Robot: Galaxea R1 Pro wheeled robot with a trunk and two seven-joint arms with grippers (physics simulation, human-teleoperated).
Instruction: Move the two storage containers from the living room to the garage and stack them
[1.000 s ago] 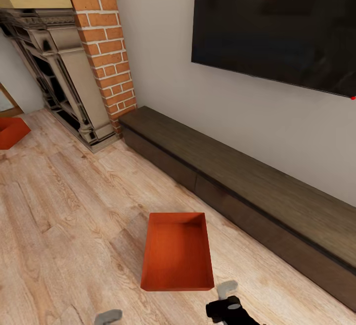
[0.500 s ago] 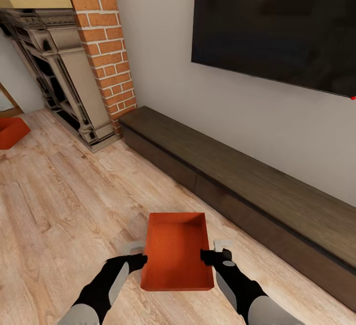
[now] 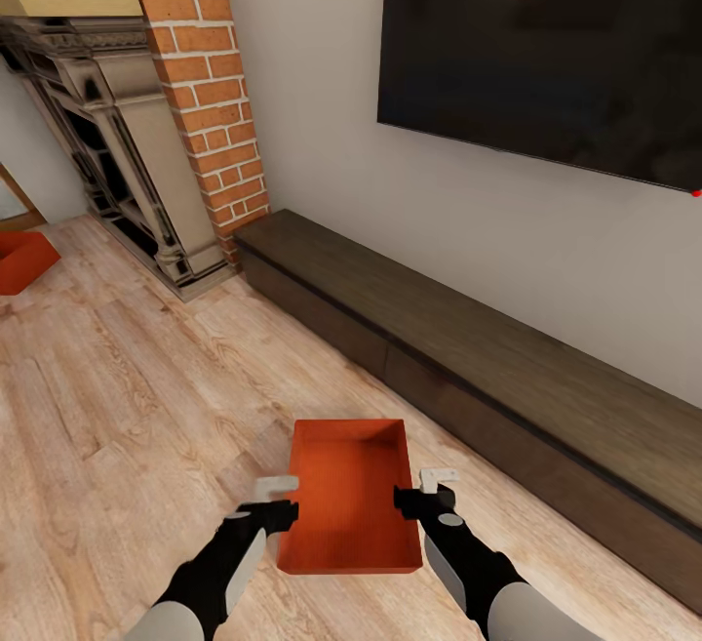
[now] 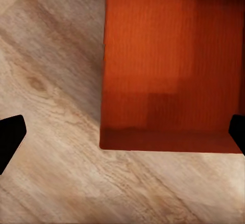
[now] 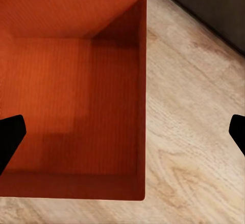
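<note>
Below centre of the head view, the near bin [image 3: 351, 500] sits on the wood floor [image 3: 117, 407]; the second bin [image 3: 21, 260] lies at the left edge. My left gripper [image 3: 280, 501] and right gripper [image 3: 427, 490] each straddle a side wall, fingers apart, nothing clamped. Risk, as I judge it: closing at unequal depths on the smooth thin walls could tilt the bin or let it slip free on lifting. The bench [image 3: 507, 368] runs close on the right.
</note>
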